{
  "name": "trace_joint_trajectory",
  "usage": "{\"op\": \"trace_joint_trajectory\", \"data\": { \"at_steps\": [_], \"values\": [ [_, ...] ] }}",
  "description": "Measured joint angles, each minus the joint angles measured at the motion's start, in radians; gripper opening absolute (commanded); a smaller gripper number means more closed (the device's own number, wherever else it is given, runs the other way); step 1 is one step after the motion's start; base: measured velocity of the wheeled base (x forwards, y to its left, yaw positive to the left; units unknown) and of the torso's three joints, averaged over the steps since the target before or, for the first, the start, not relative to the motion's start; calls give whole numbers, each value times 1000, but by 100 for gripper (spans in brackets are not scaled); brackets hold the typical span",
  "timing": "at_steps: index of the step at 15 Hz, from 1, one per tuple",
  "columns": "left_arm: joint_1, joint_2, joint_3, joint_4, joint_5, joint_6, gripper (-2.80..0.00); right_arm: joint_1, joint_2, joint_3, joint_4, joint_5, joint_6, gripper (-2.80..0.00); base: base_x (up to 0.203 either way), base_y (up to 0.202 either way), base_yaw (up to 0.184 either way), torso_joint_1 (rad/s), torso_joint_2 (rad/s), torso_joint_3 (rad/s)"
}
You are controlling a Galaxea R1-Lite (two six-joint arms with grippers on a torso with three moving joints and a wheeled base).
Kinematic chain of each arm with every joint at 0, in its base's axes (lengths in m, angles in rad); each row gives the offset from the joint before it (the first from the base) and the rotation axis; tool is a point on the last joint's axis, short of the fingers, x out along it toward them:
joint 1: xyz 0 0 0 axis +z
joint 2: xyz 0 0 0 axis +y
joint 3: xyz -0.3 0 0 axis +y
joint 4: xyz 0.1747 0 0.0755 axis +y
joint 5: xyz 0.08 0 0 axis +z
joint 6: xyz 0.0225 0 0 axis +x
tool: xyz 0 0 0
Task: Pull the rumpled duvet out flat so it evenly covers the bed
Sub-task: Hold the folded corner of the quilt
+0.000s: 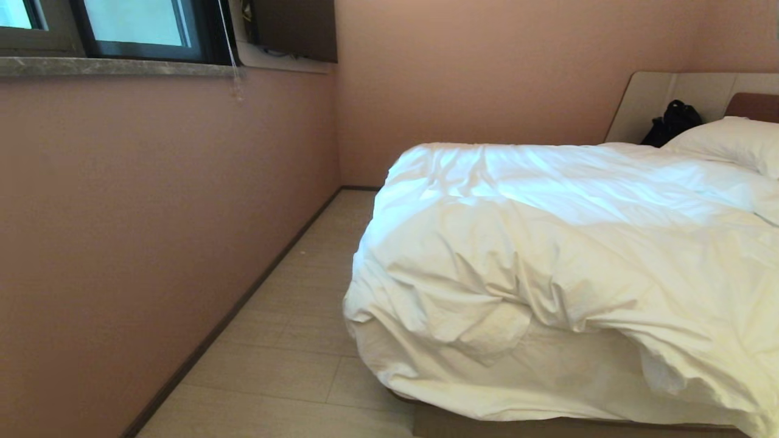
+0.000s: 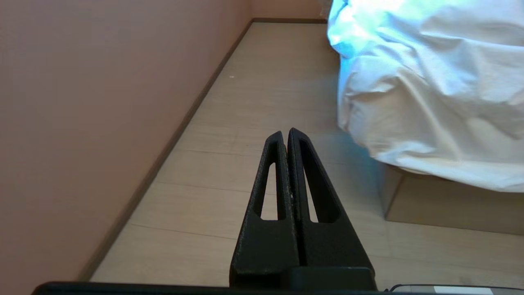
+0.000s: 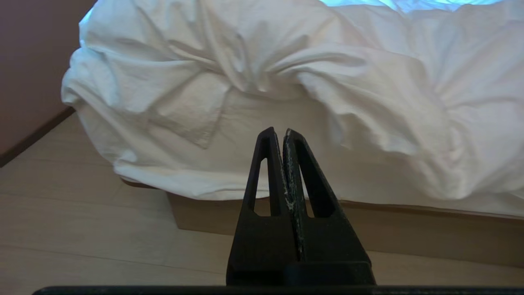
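With both the left gripper (image 2: pixel 285 133) and right gripper (image 3: pixel 278 132) closed and empty, the duvet (image 1: pixel 548 255), bunched at five o'clock on the bed (image 1: pixel 548 426), was best approached with fingers opened first.

You see the duvet (image 1: pixel 548 243) as soft white cotton-like cloth, matt, puffy and heavily creased. The bed (image 3: pixel 409 233) shows a smooth, matt beige-grey base under it, and its headboard (image 1: pixel 669 91) looks like smooth pale panel with a brown padded part. The pillow (image 1: pixel 730 143) is the same matt white cloth. Both the left gripper (image 2: pixel 285 132) and the right gripper (image 3: pixel 278 131) look like matt black plastic, finely grainy, the right one scuffed whitish along its inner edges. The floor (image 1: pixel 292 340) is pale, wood-look plank with a faint sheen; the wall (image 1: pixel 152 213) is matt pink.
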Motion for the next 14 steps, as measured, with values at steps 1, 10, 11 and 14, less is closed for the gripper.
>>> {"op": "trace_joint_trajectory", "data": {
  "at_steps": [1, 10, 11, 14],
  "values": [
    [0, 0, 0, 0, 0, 0, -280, 0, 0, 0, 0, 0, 0, -280, 0, 193, 0, 2, 5, 2],
    [0, 0, 0, 0, 0, 0, -280, 0, 0, 0, 0, 0, 0, -280, 0, 195, -2, 1, 5, 3],
    [0, 0, 0, 0, 0, 0, -280, 0, 0, 0, 1, 0, 0, -280, 0, 199, 2, 7, 7, -2],
    [0, 0, 0, 0, 0, 0, -280, 0, 0, 0, 0, 0, 0, -280, 0, 197, -1, 4, 0, -3]
  ]
}}
